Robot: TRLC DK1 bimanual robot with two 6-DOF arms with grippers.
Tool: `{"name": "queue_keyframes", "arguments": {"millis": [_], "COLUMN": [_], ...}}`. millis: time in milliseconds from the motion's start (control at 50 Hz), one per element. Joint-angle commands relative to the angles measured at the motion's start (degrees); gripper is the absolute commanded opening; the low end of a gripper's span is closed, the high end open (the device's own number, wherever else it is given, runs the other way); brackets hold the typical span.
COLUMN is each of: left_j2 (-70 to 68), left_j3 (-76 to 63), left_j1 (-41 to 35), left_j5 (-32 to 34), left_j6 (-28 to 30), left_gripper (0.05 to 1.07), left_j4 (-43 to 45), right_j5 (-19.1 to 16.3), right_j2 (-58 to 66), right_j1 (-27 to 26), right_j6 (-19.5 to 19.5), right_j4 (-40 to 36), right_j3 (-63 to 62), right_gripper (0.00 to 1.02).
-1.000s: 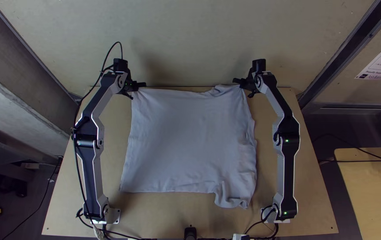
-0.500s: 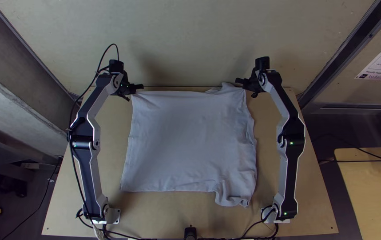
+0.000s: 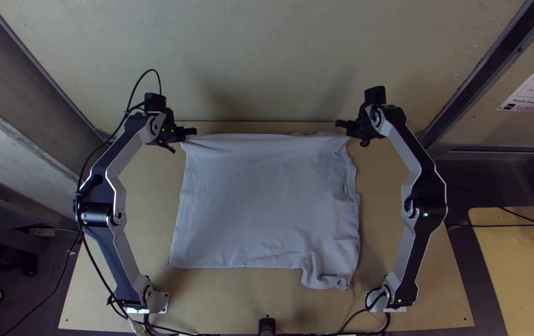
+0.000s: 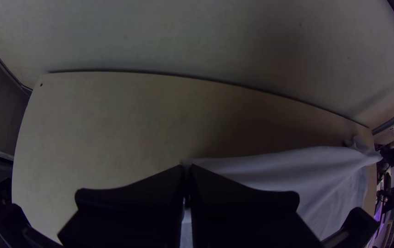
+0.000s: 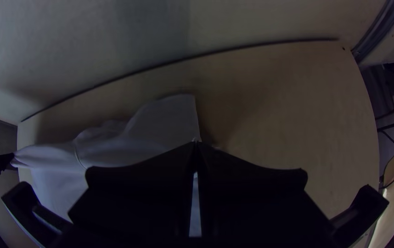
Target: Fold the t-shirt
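Observation:
The light grey t-shirt (image 3: 267, 199) lies spread as a rough rectangle on the table, its lower right part sticking out and wrinkled. My left gripper (image 3: 192, 132) is at its far left corner, my right gripper (image 3: 340, 124) at its far right corner. In the left wrist view my left gripper (image 4: 185, 169) is shut on the edge of the t-shirt (image 4: 307, 170). From the right wrist my right gripper (image 5: 196, 144) is shut on the cloth, and a loose flap of the t-shirt (image 5: 169, 115) lies beyond the fingertips. The far edge between the grippers looks pulled fairly straight.
The wooden table (image 3: 217, 295) has its far edge just beyond the grippers, against a pale wall (image 3: 267, 56). A black cable (image 3: 96, 267) runs along the left arm. A small black post (image 3: 267, 326) stands at the near edge.
Both grippers have moved a little apart and slightly toward the near side, the far edge of the t-shirt coming with them. The raised bunch near the right corner has flattened.

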Motion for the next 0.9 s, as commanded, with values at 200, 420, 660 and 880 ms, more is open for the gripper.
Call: {"name": "queue_keyframes", "arguments": {"millis": [200,420,660,880], "left_j2": [-9.7,-15.8,-20.9,-21.9], "left_j3": [-12.1,-22.0,-31.4,-37.7], "left_j1": [1.4,0.9,0.7,1.3], "left_j5": [0.1,0.1,0.0,0.0], "left_j6": [0.9,1.0,1.5,2.4], "left_gripper": [0.08,0.08,0.08,0.08], "left_j4": [2.7,5.3,8.1,10.7], "right_j5": [1.5,1.9,2.3,2.3], "right_j2": [-13.5,-21.7,-29.2,-32.5], "right_j1": [0.2,0.7,0.6,0.4], "right_j6": [-0.8,-0.8,-0.8,-0.9], "right_j4": [3.7,5.5,9.0,12.4], "right_j3": [-16.6,-27.3,-40.1,-49.5], "right_gripper": [0.02,0.02,0.02,0.02]}}
